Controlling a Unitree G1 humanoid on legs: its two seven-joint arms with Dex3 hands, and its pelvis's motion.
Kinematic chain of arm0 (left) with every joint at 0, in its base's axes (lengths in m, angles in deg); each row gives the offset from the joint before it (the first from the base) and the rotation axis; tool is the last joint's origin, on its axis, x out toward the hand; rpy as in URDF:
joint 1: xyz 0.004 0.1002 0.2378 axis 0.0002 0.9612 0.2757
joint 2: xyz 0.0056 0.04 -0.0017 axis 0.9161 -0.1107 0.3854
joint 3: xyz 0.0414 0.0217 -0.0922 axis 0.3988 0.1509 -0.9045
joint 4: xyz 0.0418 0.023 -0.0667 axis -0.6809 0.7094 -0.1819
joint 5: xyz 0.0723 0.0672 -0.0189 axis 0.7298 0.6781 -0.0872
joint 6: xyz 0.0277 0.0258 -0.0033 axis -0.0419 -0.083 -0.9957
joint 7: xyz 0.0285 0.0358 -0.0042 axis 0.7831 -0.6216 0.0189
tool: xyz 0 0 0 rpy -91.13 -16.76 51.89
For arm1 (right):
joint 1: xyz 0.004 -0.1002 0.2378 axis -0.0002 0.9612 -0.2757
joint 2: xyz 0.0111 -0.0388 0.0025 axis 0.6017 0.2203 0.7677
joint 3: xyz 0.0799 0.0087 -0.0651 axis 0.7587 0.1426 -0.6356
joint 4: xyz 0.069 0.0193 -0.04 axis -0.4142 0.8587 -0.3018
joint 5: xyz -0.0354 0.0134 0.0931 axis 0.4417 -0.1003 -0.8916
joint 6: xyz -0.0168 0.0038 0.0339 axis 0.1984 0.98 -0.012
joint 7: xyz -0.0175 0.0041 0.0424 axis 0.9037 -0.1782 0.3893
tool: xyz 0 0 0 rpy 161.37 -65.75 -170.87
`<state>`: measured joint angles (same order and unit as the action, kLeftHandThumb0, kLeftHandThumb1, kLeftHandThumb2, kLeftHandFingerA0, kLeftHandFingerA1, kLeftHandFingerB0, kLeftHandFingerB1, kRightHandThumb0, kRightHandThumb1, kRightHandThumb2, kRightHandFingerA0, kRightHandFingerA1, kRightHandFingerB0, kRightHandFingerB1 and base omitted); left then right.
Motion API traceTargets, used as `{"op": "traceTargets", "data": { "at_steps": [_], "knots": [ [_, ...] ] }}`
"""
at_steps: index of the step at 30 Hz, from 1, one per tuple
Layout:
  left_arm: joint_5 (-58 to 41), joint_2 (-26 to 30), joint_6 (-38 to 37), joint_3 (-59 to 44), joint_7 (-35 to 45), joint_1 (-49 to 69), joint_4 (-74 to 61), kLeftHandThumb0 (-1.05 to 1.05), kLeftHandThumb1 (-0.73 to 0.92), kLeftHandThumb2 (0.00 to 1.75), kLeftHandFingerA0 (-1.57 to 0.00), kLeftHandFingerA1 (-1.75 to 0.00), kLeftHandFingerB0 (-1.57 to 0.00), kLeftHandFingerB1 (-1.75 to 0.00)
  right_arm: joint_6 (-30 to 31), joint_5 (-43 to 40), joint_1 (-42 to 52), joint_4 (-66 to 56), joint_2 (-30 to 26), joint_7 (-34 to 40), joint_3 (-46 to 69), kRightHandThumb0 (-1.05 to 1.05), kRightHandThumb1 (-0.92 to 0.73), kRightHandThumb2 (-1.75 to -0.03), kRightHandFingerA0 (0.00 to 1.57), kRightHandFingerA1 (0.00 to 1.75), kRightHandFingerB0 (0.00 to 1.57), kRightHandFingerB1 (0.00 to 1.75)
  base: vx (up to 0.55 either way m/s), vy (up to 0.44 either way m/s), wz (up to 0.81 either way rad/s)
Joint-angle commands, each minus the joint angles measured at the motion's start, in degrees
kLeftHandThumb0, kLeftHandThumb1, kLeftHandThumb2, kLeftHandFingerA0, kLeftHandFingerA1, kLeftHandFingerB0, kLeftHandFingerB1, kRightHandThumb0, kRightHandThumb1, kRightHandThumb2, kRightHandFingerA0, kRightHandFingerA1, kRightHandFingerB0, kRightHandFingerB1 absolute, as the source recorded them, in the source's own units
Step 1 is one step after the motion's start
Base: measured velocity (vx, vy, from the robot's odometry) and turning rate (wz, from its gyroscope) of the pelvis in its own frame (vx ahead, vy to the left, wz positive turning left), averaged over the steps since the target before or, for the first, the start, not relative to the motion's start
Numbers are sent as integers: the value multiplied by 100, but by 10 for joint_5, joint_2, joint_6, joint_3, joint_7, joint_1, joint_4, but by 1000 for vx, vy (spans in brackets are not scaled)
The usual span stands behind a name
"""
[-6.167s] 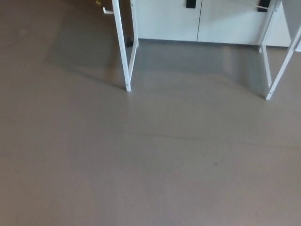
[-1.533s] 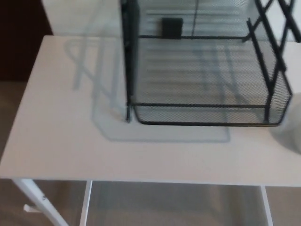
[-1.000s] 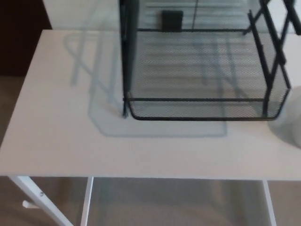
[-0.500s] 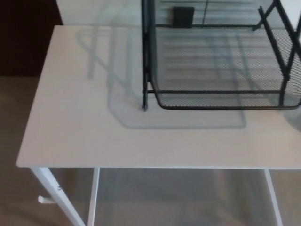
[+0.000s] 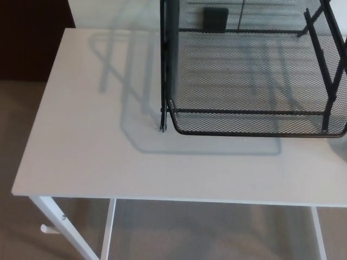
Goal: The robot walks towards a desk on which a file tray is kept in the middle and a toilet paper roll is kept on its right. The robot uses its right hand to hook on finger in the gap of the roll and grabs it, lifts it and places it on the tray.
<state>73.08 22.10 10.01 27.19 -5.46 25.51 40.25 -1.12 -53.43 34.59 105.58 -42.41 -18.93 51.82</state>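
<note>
- White surface [image 5: 81, 135] fills most of the view, tan floor [image 5: 21, 108] at left.
- Black mesh file tray [image 5: 249, 123] on it, back right.
- Both hands out of frame, can't tell grip.

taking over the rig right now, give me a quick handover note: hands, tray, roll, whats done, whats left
Left hand: not in view. Right hand: not in view.
The file tray stands on the white desk. Its right end is cut off by the picture edge, and nothing shows in it.
The toilet paper roll is not in view.
Done: the robot is at the desk.
Left: find the roll, hook it with the right hand, lift it and set it on the tray.
</note>
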Motion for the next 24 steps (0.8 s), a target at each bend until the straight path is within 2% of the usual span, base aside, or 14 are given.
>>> {"op": "traceTargets", "data": {
  "at_steps": [1,3,4,6,7,8,9,10,11,12,17,19,21,24],
  "knots": [
    [-9,4,-32,-8,-14,0,2,-80,92,71,-21,-52,-13,-36,20,-2,15,-21,-18,19,4,-43,-53,-59,9,60,3,35,0,0,0],
    [-9,4,-32,-9,-15,0,2,-80,92,72,-22,-51,-13,-35,15,-2,15,-19,-18,21,4,-43,-53,-59,11,61,3,35,0,0,0],
    [-3,2,-43,-4,-17,-1,5,-81,91,72,-23,-51,-13,-35,5,-5,10,-3,-21,17,7,-49,-47,-69,14,61,1,34,0,0,0],
    [-3,2,-44,-4,-17,-1,6,-81,91,72,-23,-51,-13,-35,4,-5,9,-2,-21,18,6,-49,-47,-69,14,61,1,34,8,-83,-2],
    [-2,-1,-51,-3,-17,0,5,-79,92,71,-23,-50,-14,-34,9,-9,6,-13,-20,15,7,-52,-40,-76,15,61,3,39,5,-87,0],
    [-8,1,-46,-9,-18,5,3,-79,92,70,-25,-49,-15,-34,2,-1,-6,-19,-16,8,-10,-37,-43,-96,12,59,1,54,5,-90,0],
    [-7,1,-47,-8,-21,4,4,-79,92,70,-26,-49,-15,-34,-7,2,-9,-19,-14,8,-16,-51,-42,-69,20,63,5,47,0,0,0],
    [-6,1,-46,-8,-23,4,4,-79,92,70,-27,-49,-16,-34,-15,-2,-14,-17,-12,-8,-22,-36,-40,-94,11,57,0,52,0,0,0],
    [-6,1,-46,-8,-23,4,4,-79,92,70,-27,-49,-16,-34,-16,-3,-15,-16,-12,-10,-23,-36,-40,-94,11,57,0,52,0,0,0],
    [-6,2,-47,-7,-20,5,1,-78,92,71,-25,-47,-14,-34,-8,11,-13,-46,-10,-7,-44,-52,-40,-72,26,62,7,45,0,0,0],
    [-14,6,-42,-14,-11,11,-4,-78,91,71,-22,-46,-12,-33,15,35,-1,-104,-17,-46,-116,-59,-38,-74,31,59,12,43,0,0,0],
    [-13,8,-42,-16,-13,15,-6,-78,92,70,-24,-47,-14,-33,15,56,12,-132,-25,-86,-168,-63,-40,-75,26,56,11,41,0,0,0],
    [-11,9,-38,-16,-13,16,-8,-78,92,71,-23,-47,-14,-34,22,63,20,-143,-30,-90,-187,-65,-41,-75,26,53,11,39,0,0,0],
    [-8,6,-39,-12,-15,17,-5,-79,91,71,-25,-48,-15,-34,30,84,43,-176,-35,-101,-231,-55,-42,-72,22,49,8,37,0,0,0]
  ]
}}
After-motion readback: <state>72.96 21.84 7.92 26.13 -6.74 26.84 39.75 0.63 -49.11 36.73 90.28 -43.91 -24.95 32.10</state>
